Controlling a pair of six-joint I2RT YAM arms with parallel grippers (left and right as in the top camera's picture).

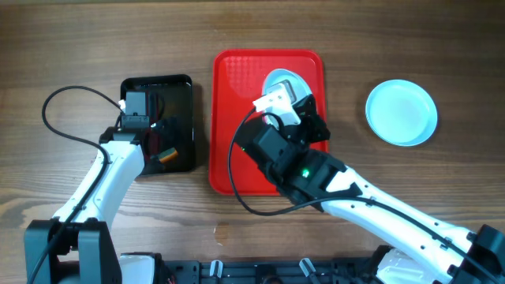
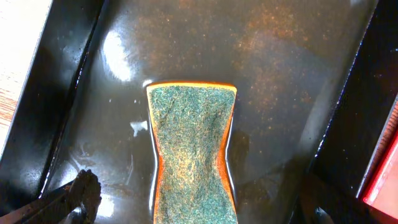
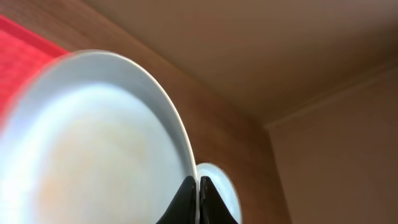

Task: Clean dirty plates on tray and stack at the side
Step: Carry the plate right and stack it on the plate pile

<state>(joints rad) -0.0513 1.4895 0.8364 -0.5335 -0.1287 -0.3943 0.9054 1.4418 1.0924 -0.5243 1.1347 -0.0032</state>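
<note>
Right claw (image 3: pixel 198 190) pinched on rim of a smooth pale round plate (image 3: pixel 93 143), tilted over the textured red tray (image 1: pixel 229 102); arm stretched diagonally. Left claw (image 2: pixel 199 208) spread, straddling a green scouring sponge (image 2: pixel 193 149) in glossy black tray (image 2: pixel 280 74).

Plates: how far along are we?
Done: one plate sits on the table, right of the red tray. In hand: the right pincer grips a second plate by its rim, tilted above the tray; the left pincer is open around the sponge in the black tray. Left: stack the held plate on the first.
</note>
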